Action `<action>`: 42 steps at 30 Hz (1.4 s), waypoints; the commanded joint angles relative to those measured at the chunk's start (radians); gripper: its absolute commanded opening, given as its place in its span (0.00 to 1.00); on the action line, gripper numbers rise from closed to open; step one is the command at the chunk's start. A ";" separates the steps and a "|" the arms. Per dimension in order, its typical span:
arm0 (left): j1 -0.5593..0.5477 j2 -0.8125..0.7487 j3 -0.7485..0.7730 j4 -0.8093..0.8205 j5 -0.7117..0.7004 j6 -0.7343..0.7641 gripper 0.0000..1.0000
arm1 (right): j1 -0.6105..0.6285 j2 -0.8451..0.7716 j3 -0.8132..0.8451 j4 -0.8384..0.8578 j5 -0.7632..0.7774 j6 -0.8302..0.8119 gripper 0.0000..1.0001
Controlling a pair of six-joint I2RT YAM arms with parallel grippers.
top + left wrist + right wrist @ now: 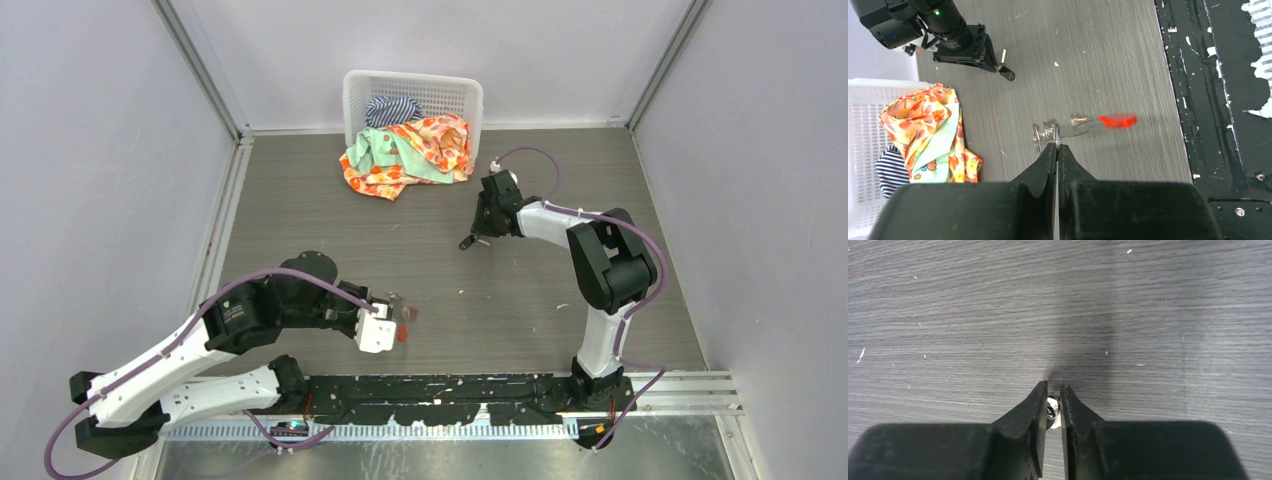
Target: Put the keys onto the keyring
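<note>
my left claw (pixel 1057 145) pressed together, pinching the keyring (pixel 1045 136) by its silvery ring over the worktop (pixel 500 290), its red tag (pixel 1118 120) blurred off to one side, my right claw (pixel 1053 387) nearly shut, pinching the black-headed key (pixel 1052 407) between its tips

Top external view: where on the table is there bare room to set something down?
Bare grey wood-grain table left of the floral cloth pile, the centre strip between the left gripper and right gripper, and the far right corner. Crowded around the white plastic basket and along the black mounting rail.
</note>
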 commanded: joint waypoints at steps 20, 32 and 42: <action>0.003 -0.028 -0.008 0.080 0.028 -0.098 0.00 | 0.106 -0.233 -0.145 0.246 -0.241 -0.254 0.01; 0.002 -0.077 -0.024 0.130 0.282 -0.234 0.00 | 0.246 -0.792 -0.384 0.343 -0.529 -0.467 0.01; 0.002 -0.010 0.002 0.235 0.396 -0.331 0.00 | 0.421 -1.005 -0.259 0.224 -0.695 -0.499 0.01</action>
